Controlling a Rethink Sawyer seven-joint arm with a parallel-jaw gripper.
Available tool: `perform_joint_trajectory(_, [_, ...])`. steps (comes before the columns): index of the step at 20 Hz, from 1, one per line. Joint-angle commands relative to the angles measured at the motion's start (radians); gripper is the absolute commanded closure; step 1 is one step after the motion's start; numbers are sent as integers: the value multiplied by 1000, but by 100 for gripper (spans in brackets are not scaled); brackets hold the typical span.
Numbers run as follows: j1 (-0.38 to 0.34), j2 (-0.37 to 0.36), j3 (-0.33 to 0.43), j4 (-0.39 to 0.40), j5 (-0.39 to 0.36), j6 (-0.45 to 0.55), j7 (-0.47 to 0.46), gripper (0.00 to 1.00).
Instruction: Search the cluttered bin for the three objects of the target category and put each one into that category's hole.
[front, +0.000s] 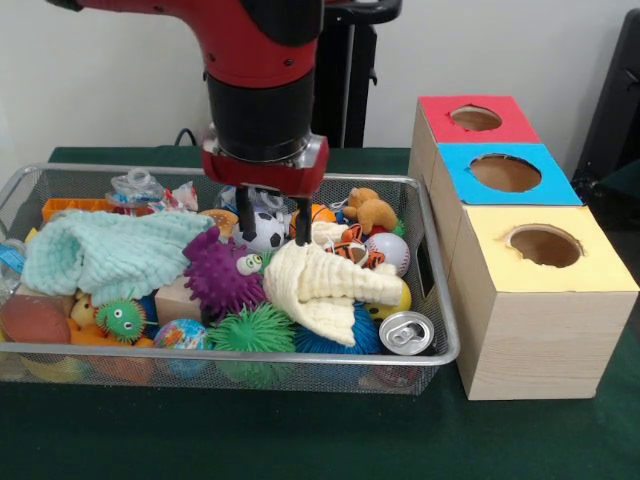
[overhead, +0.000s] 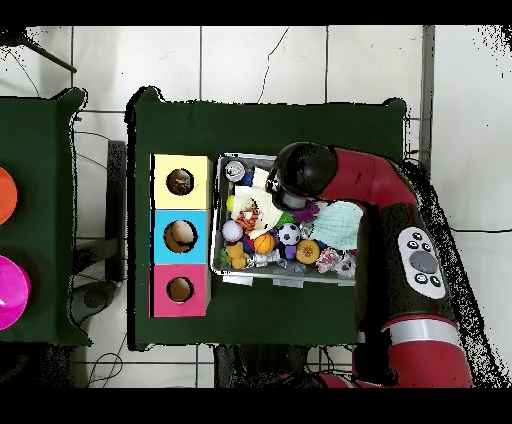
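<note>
A wire mesh bin (front: 120, 351) is piled with toys. My gripper (front: 273, 238) hangs open over its middle, fingers in front of a soccer ball (front: 265, 232), with nothing held. Just below lie a cream cloth (front: 320, 285) and a purple spiky ball (front: 222, 275). To the right are a baseball (front: 388, 253), a tiger toy (front: 350, 246) and a teddy bear (front: 372, 210). Beside the bin stand three boxes with holes: red (front: 476, 118), blue (front: 505, 172) and yellow (front: 545, 245). In the overhead view the arm (overhead: 340, 185) hides the gripper above the bin (overhead: 270, 283).
A mint cloth (front: 110, 250) covers the bin's left part. A drink can (front: 407, 332), a green spiky ball (front: 250, 328), a globe ball (front: 180, 333) and an orange ball (front: 30, 320) lie along the front. Overhead, the soccer ball (overhead: 288, 234) and the box row (overhead: 180, 236) show.
</note>
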Motion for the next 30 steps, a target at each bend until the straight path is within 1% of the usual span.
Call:
perform_joint_trajectory(1, [-47,64,99,46,-103,-49,-241,0])
perform_joint_trajectory(6, [-55,64,109,42,-117,-46,-239,0])
perform_joint_trajectory(10, [-61,74,123,21,-135,-30,-237,0])
perform_joint_trajectory(13, [-61,57,128,37,-146,-28,-223,0])
perform_joint_trajectory(18, [-35,74,142,-27,-159,35,-218,0])
perform_joint_trajectory(23, [-16,100,155,-73,-161,68,-195,0])
perform_joint_trajectory(25, [-13,98,156,-76,-160,74,-192,0])
perform_joint_trajectory(28, [-3,123,160,-115,-154,109,-198,0])
perform_joint_trajectory(30, [0,133,162,-134,-155,115,-203,0])
